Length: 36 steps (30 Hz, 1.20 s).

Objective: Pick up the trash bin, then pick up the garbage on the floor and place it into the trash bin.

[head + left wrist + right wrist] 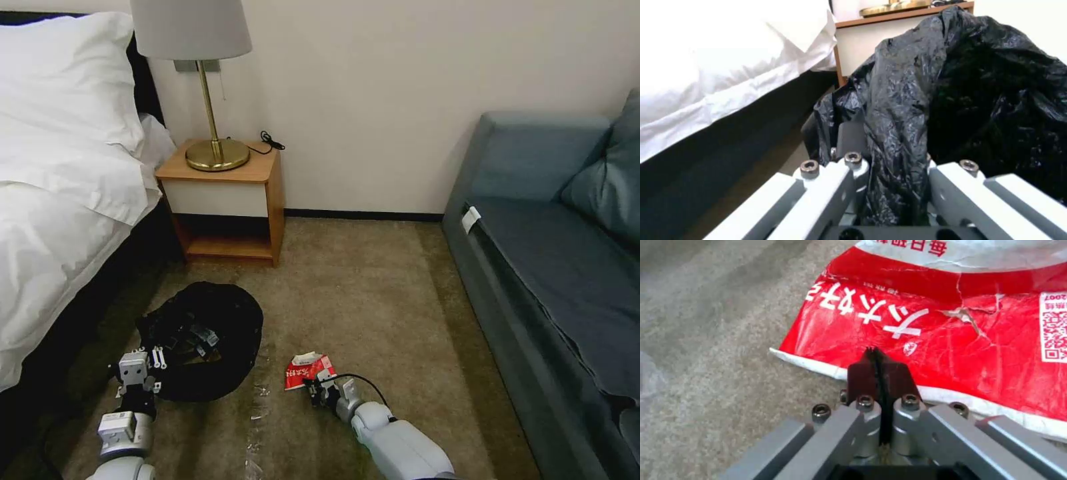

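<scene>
Pinched-shut right gripper (pixel 876 355) touches the flat, crinkly red-and-white packet (pixel 951 326), likely light and best nipped at its edge, while the left gripper (pixel 148 360) clamps the black-lined trash bin (pixel 223 313).

Left gripper (pixel 896 186) pinches the trash bin's (pixel 987 110) black liner.
</scene>
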### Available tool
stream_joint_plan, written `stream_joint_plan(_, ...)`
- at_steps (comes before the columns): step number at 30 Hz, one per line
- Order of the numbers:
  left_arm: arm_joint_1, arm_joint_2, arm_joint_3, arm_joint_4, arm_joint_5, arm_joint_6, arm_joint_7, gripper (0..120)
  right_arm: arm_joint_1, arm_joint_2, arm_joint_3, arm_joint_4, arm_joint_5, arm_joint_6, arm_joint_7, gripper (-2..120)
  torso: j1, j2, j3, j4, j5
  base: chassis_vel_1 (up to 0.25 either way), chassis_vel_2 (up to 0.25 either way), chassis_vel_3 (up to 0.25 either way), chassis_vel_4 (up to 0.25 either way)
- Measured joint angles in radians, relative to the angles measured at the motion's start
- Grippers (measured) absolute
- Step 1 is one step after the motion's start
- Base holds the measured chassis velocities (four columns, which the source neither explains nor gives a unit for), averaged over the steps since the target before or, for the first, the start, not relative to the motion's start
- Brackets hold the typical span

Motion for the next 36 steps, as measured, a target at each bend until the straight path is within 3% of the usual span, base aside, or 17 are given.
stream_joint_plan(23, -0.029, 0.023, -0.058, 0.024, -0.035, 0.039, 0.005, 4, -0.035, -0.025, 0.049, 0.048, -0.124, 0.034, -0.017, 0, 0.0, 0.0, 0.0, -0.0002, -0.0002, 0.0, 0.0, 0.0, 0.0)
stream_joint_plan(36, -0.037, -0.016, -0.051, 0.071, -0.006, 0.017, 0.018, 4, 0.024, -0.09, 0.077, 0.07, -0.136, 0.059, -0.035, 0, 0.0, 0.0, 0.0, -0.0003, -0.0002, 0.0, 0.0, 0.0, 0.0)
